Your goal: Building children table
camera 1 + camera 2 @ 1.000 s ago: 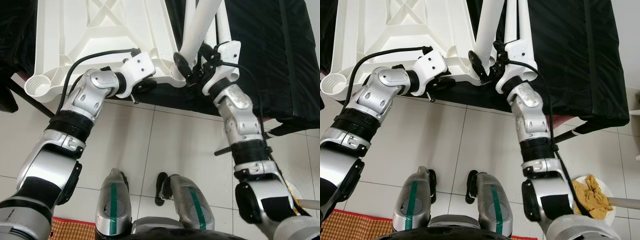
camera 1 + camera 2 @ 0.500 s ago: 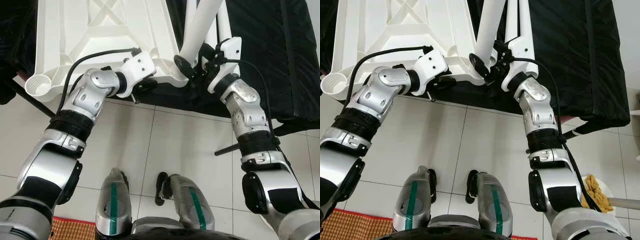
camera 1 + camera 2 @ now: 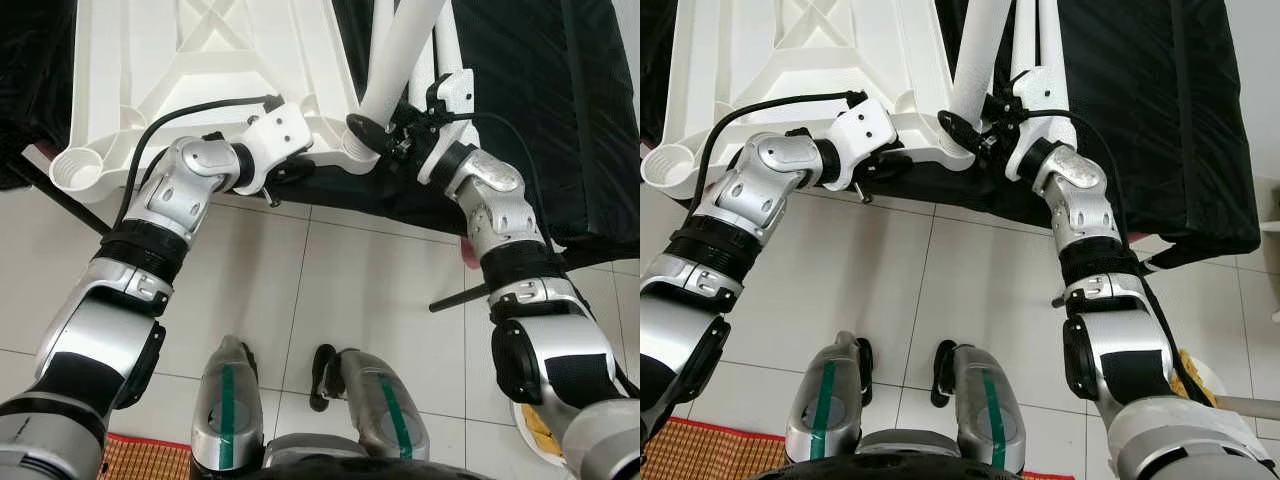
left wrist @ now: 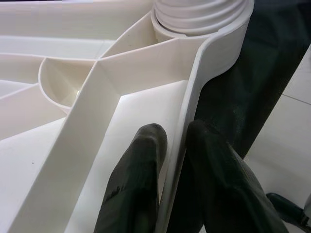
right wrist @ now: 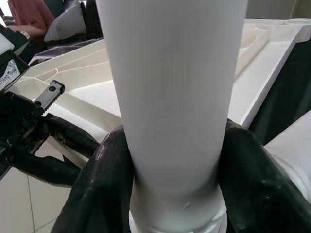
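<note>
I have the white tabletop (image 3: 200,70) lying upside down on the black-draped worktop (image 3: 540,110). My left gripper (image 4: 170,160) pinches its edge rib between its fingers (image 4: 141,165). My right gripper (image 5: 170,194) clamps the white leg (image 5: 170,97), standing at the corner socket (image 3: 357,150).

Two silver arms with black bands at the joints and white wrist housings, a black cable looping off each. The legs (image 3: 225,405) are silver too (green stripe down each thigh), and the fingers (image 4: 138,194) are long and black.
</note>
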Controlling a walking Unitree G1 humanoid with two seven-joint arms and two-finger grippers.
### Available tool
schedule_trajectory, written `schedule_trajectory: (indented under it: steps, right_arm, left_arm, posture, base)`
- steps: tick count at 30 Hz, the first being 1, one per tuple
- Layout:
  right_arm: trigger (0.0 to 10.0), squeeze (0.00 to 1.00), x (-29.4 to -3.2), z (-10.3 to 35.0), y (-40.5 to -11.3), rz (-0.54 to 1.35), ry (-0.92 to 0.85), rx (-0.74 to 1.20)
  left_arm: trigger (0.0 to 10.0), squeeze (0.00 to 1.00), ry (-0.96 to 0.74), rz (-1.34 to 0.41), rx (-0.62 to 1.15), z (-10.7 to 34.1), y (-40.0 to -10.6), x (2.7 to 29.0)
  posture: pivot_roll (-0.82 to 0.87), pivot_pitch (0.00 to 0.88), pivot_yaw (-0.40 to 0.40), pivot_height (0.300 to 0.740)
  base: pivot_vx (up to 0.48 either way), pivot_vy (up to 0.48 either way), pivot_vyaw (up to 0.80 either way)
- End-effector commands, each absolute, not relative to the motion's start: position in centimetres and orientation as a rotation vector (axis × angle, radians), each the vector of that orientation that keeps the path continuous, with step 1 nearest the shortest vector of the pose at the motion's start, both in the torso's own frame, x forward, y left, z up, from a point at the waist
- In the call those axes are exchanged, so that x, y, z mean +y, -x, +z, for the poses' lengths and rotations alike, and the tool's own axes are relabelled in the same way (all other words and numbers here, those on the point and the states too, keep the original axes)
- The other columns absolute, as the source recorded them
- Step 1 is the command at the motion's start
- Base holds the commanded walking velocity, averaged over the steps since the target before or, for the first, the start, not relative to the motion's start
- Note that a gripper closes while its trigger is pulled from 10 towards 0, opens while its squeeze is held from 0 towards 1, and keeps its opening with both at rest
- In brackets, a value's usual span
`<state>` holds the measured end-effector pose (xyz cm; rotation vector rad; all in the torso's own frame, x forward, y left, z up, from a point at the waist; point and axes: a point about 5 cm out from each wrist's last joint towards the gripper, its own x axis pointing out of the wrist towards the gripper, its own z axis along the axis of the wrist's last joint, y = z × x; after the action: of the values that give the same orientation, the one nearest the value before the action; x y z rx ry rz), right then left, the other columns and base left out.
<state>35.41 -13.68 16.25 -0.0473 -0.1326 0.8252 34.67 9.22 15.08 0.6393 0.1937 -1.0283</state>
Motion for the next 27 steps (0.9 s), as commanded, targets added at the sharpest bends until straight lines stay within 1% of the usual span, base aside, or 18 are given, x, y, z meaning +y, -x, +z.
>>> schedule_trajectory:
  steps: [1, 5, 6, 8, 9, 13, 16, 19, 22, 24, 26, 27]
  right_arm:
    - [0.0, 0.0, -14.6, 15.8, -35.5, 0.791, 0.023, -0.105]
    - [0.0, 0.0, -14.7, 15.6, -35.3, 0.811, 0.011, -0.107]
    - [6.4, 0.0, -14.6, 15.5, -35.2, 0.81, 0.007, -0.108]
    - [6.4, 0.0, -14.6, 15.5, -35.2, 0.81, 0.007, -0.108]
    - [10.0, 0.0, -14.6, 15.5, -35.0, 0.811, -0.001, -0.107]
    - [10.0, 0.0, -14.2, 15.5, -34.7, 0.801, -0.025, -0.123]
    - [10.0, 0.0, -13.0, 15.6, -33.8, 0.768, -0.061, -0.161]
    - [10.0, 0.0, -12.7, 15.7, -33.6, 0.755, -0.068, -0.173]
    - [10.0, 0.0, -11.9, 15.8, -33.2, 0.702, -0.084, -0.187]
    - [10.0, 0.0, -11.9, 15.8, -33.2, 0.702, -0.084, -0.187]
    - [10.0, 0.0, -11.1, 15.8, -32.9, 0.623, -0.086, -0.198]
    - [10.0, 0.0, -11.1, 15.8, -32.9, 0.623, -0.086, -0.198]
  left_arm:
    - [10.0, 0.0, -0.654, -0.999, 0.126, 16.3, -35.0, 9.1]
    - [10.0, 0.0, -0.653, -1.001, 0.125, 16.3, -35.0, 9.0]
    - [10.0, 0.0, -0.654, -1.002, 0.124, 16.3, -35.0, 9.0]
    - [10.0, 0.0, -0.654, -1.002, 0.124, 16.3, -35.0, 9.0]
    - [10.0, 0.0, -0.655, -1.002, 0.122, 16.3, -35.0, 9.0]
    - [10.0, 0.0, -0.653, -1.003, 0.121, 16.3, -35.0, 8.9]
    - [10.0, 0.0, -0.652, -1.002, 0.12, 16.3, -34.9, 8.9]
    - [10.0, 0.0, -0.651, -1.002, 0.12, 16.3, -34.9, 8.9]
    - [10.0, 0.0, -0.651, -1.003, 0.12, 16.4, -34.9, 8.9]
    - [10.0, 0.0, -0.651, -1.003, 0.12, 16.4, -34.9, 8.9]
    - [10.0, 0.0, -0.651, -1.003, 0.122, 16.3, -34.8, 8.9]
    - [10.0, 0.0, -0.651, -1.003, 0.122, 16.3, -34.8, 8.9]
  posture:
    - [0.05, 0.052, -0.067, 0.74]
    - [0.05, 0.048, -0.069, 0.74]
    - [0.05, 0.048, -0.07, 0.74]
    - [0.05, 0.048, -0.07, 0.74]
    - [0.05, 0.048, -0.07, 0.74]
    - [0.04, 0.05, -0.071, 0.74]
    - [0.04, 0.059, -0.075, 0.74]
    - [0.04, 0.06, -0.076, 0.74]
    - [0.04, 0.064, -0.076, 0.74]
    - [0.04, 0.064, -0.076, 0.74]
    - [0.05, 0.065, -0.075, 0.74]
    - [0.05, 0.065, -0.075, 0.74]
  base:
    - [0.0, 0.0, 0.0]
    - [0.0, 0.0, 0.0]
    - [0.0, 0.0, 0.0]
    - [0.0, 0.0, 0.0]
    - [0.0, 0.0, 0.0]
    - [0.0, 0.0, 0.0]
    - [0.0, 0.0, 0.0]
    - [0.0, 0.0, 0.0]
    - [0.0, 0.0, 0.0]
    - [0.0, 0.0, 0.0]
    - [0.0, 0.0, 0.0]
    - [0.0, 0.0, 0.0]
